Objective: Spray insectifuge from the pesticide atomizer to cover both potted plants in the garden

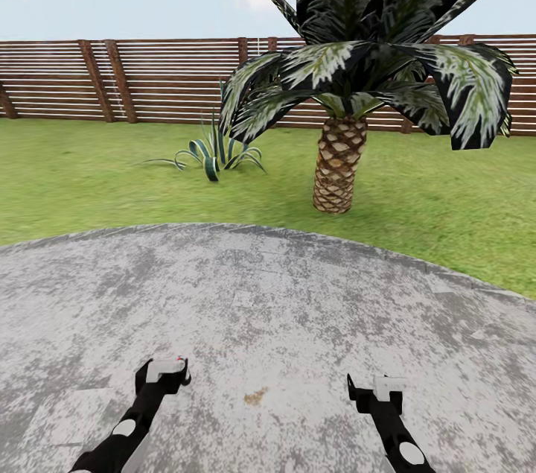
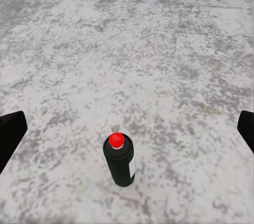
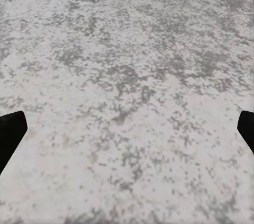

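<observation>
Atomizer: slim dark green-black pesticide atomizer (image 2: 120, 160) with red tip and white label strip, standing upright on the grey mottled round patio (image 1: 283, 309), between my left gripper's (image 2: 127, 134) spread fingers (image 2: 10, 134), untouched.
Left gripper: I see it wide open, hovering over the bottle.
Right gripper: right gripper (image 3: 127, 134) spread too, bare paving beneath.
Ahead: big palm (image 1: 350, 86), striped agave (image 1: 212, 153), brown slatted fence (image 1: 149, 82) beyond lawn (image 1: 89, 175).

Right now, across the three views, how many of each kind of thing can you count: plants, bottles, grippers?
Palm trees: 1, the palm on the lawn.
Agaves: 1, the striped agave near the fence.
Bottles: 1, the pesticide atomizer, between the left gripper's open fingers.
Grippers: 2, the left gripper and the right gripper.
Total: 5.
</observation>
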